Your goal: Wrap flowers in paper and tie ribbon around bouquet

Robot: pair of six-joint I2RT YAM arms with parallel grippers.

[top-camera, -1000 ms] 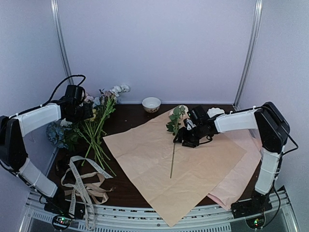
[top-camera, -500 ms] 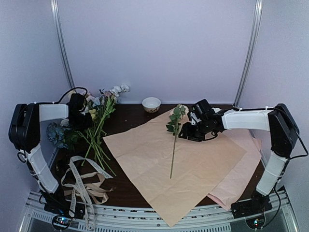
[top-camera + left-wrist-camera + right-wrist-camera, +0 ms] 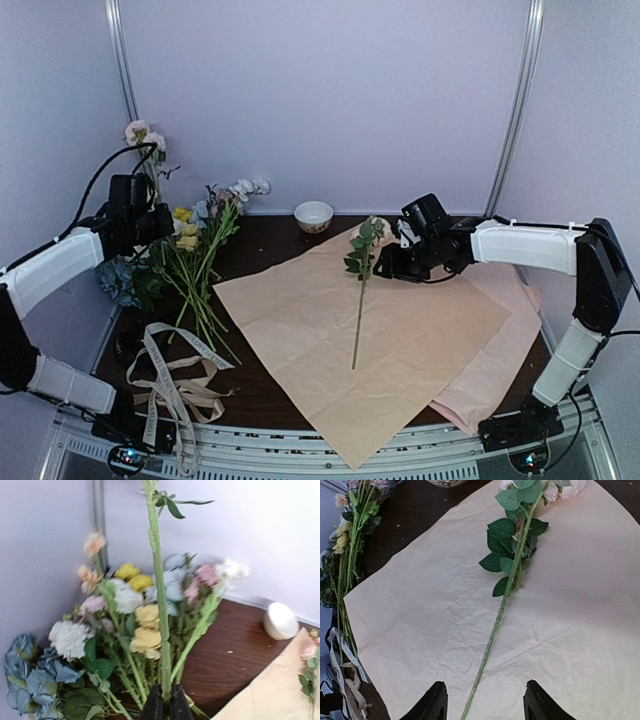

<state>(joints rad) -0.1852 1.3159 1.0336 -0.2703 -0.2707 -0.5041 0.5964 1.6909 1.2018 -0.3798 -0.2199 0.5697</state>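
The left gripper [image 3: 158, 222] is closed tight on one green stem [image 3: 159, 595], which is held upright against the back wall, well above the surface [image 3: 265, 395]. What appear to be pale pink blooms are seen at its top in the top view, though they are too small to be sure of. Below and just beside that gripper, the rest of the flowers [image 3: 200, 265] are piled at the left edge of the surface, blooms towards the wall, yellow, pink, white and blue heads mixed together.

The paper [image 3: 400, 340] is spread flat in the middle, its peach-tan face up and lightly crinkled. A single leafy flower stem [image 3: 358, 310] is laid across it, bloom end at the far corner. The right gripper [image 3: 383, 268] is held over this sheet near the leaves, its fingers [image 3: 436, 702] apart and nothing between them.

The ribbon [image 3: 197, 345], cream with dark lettering, is looped at the near left, tangled with a plain tan ribbon [image 3: 190, 400]. A pink sheet [image 3: 500, 370] is partly covered by the paper on the right, and a small bowl [image 3: 314, 215] is set by the back wall.
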